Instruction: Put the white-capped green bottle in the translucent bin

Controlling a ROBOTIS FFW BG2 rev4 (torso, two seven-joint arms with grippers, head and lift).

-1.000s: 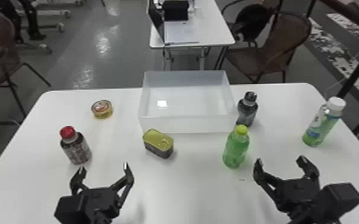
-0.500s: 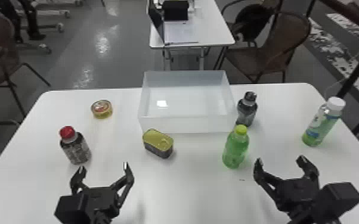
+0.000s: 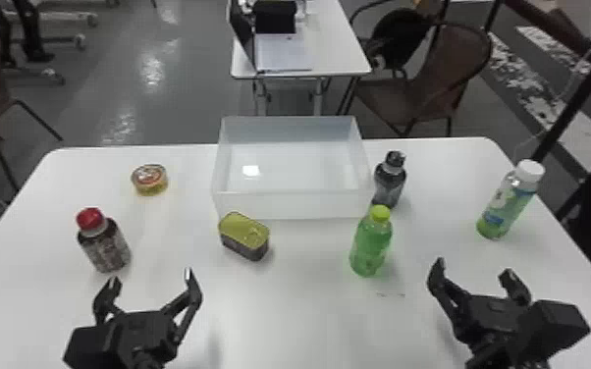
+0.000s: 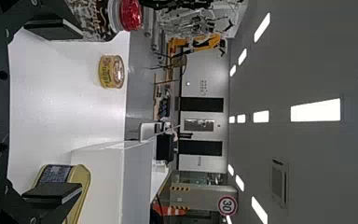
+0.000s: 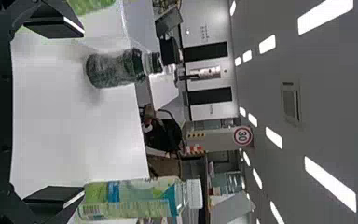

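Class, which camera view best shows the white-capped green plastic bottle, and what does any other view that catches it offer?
The head view: it shows the bottle whole, cap to base, standing to the right of the translucent rectangular bin. The right wrist view shows it larger, appearing sideways, with its label easier to study.

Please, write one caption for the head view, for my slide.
Left gripper and right gripper open; white-capped green bottle standing on the table, right of the translucent bin.
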